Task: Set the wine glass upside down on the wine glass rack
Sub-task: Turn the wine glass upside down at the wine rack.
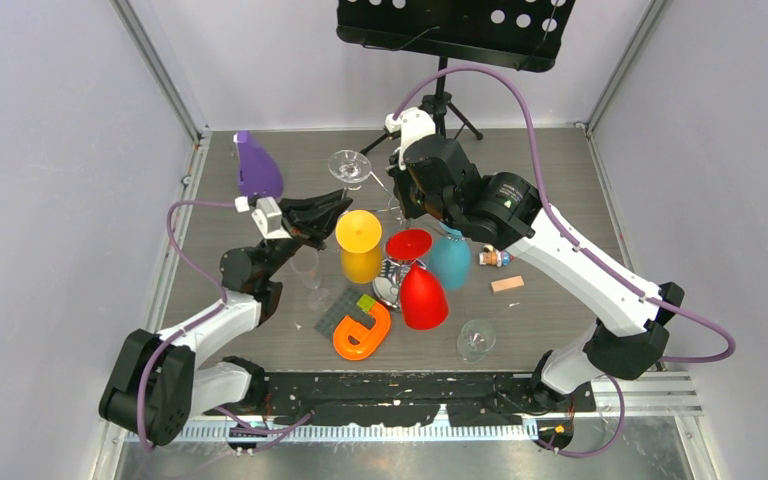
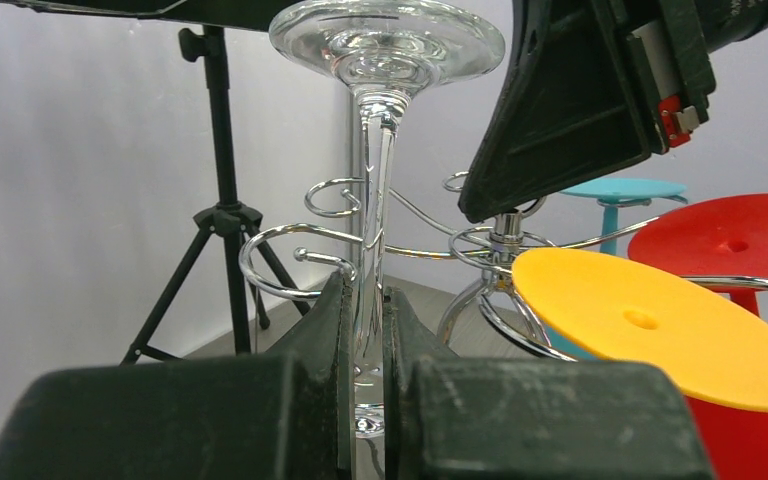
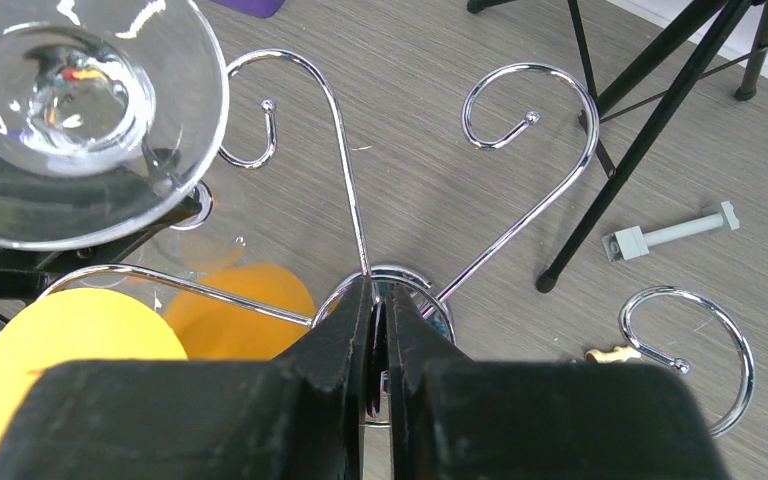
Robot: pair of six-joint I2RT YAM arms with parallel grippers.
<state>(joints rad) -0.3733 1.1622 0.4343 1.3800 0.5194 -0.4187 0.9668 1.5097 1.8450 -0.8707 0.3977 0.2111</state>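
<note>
The clear wine glass (image 2: pixel 370 200) is upside down, its round foot (image 1: pixel 350 165) on top and its bowl hidden below. My left gripper (image 2: pixel 365 330) is shut on its stem, holding it next to a curled arm of the chrome wine glass rack (image 2: pixel 490 245), with the foot above the arms. In the right wrist view the foot (image 3: pixel 70 110) sits at the upper left, beside the hook ends. My right gripper (image 3: pixel 377 310) is shut on the rack's central post (image 3: pixel 400 280), above the round base. In the top view the left gripper (image 1: pixel 335 208) and right gripper (image 1: pixel 405 205) face each other across the rack (image 1: pixel 388 285).
Yellow (image 1: pixel 359 245), red (image 1: pixel 415 280) and teal (image 1: pixel 450 260) plastic glasses hang upside down on the rack. Another clear glass (image 1: pixel 476 340), an orange piece (image 1: pixel 362 330), a purple object (image 1: pixel 257 165) and a small block (image 1: pixel 507 284) lie around. A black music stand (image 1: pixel 440 100) is behind.
</note>
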